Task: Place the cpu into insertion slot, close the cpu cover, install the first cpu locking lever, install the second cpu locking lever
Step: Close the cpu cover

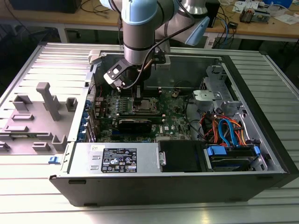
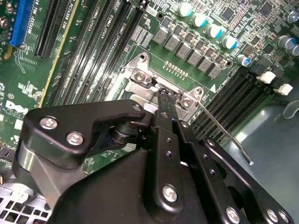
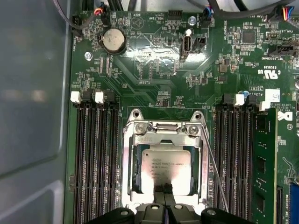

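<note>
The cpu (image 3: 166, 170) lies flat in the insertion slot (image 3: 129, 161), its silver top showing through the window of the cpu cover (image 3: 163, 139), which is lowered around it. My gripper (image 3: 163, 190) is shut, its two fingertips pressed together and resting at the chip's edge. In the second wrist view the gripper (image 2: 164, 99) tips sit on the silver frame (image 2: 140, 77). A thin wire locking lever (image 3: 213, 163) runs slanted along one side of the socket, its free end (image 2: 245, 156) standing off the board. In the exterior view the gripper (image 1: 138, 97) hangs over the socket (image 1: 145, 105).
Long black memory slots (image 3: 96, 158) flank the socket on both sides, one holding a card (image 3: 264, 163). Capacitors (image 2: 205, 23) stand near the socket. The open computer case (image 1: 261, 116) holds cables and drives on the exterior view's right; grey plastic fixtures (image 1: 46, 100) stand on its left.
</note>
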Robot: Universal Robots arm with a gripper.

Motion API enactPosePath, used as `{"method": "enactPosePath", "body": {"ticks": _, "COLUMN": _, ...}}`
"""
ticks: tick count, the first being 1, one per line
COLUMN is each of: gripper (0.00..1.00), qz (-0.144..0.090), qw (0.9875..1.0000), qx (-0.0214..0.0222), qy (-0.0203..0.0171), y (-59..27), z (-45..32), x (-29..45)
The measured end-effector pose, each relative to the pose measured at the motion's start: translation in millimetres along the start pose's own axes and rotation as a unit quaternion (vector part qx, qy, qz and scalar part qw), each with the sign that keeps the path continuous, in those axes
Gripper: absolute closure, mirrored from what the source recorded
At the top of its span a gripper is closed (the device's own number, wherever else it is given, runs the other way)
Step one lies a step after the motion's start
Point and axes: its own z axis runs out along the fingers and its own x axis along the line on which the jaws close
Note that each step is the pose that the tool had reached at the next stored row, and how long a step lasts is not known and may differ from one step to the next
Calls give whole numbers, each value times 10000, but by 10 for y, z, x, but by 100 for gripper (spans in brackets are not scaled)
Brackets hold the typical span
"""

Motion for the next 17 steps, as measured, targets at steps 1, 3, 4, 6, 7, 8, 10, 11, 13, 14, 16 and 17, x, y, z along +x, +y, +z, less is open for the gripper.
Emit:
{"method": "enactPosePath", "body": {"ticks": 1, "gripper": 89, "qz": 0, "qw": 10000, "qx": -6, "qy": 10, "y": 2, "z": -14, "x": 3}}
{"method": "enactPosePath", "body": {"ticks": 3, "gripper": 89, "qz": 0, "qw": 10000, "qx": -2, "qy": 4, "y": 1, "z": -87, "x": 3}}
{"method": "enactPosePath", "body": {"ticks": 4, "gripper": 89, "qz": 0, "qw": 10000, "qx": -3, "qy": -2, "y": 2, "z": -89, "x": 3}}
{"method": "enactPosePath", "body": {"ticks": 6, "gripper": 89, "qz": 0, "qw": 10000, "qx": -4, "qy": -20, "y": 1, "z": -87, "x": 2}}
{"method": "enactPosePath", "body": {"ticks": 7, "gripper": 89, "qz": 1, "qw": 10000, "qx": -6, "qy": -20, "y": -14, "z": -86, "x": 2}}
{"method": "enactPosePath", "body": {"ticks": 8, "gripper": 89, "qz": 0, "qw": 10000, "qx": -7, "qy": -20, "y": -38, "z": -85, "x": 4}}
{"method": "enactPosePath", "body": {"ticks": 10, "gripper": 89, "qz": -6, "qw": 10000, "qx": -8, "qy": -19, "y": -67, "z": -61, "x": 5}}
{"method": "enactPosePath", "body": {"ticks": 11, "gripper": 89, "qz": -7, "qw": 10000, "qx": -8, "qy": -20, "y": -67, "z": -45, "x": 4}}
{"method": "enactPosePath", "body": {"ticks": 13, "gripper": 89, "qz": -8, "qw": 10000, "qx": -6, "qy": -23, "y": -68, "z": -11, "x": 3}}
{"method": "enactPosePath", "body": {"ticks": 14, "gripper": 89, "qz": -7, "qw": 10000, "qx": -8, "qy": -20, "y": -67, "z": -14, "x": 4}}
{"method": "enactPosePath", "body": {"ticks": 16, "gripper": 89, "qz": -7, "qw": 10000, "qx": -8, "qy": -20, "y": -67, "z": -77, "x": 5}}
{"method": "enactPosePath", "body": {"ticks": 17, "gripper": 89, "qz": -7, "qw": 10000, "qx": -8, "qy": -19, "y": -67, "z": -87, "x": 5}}
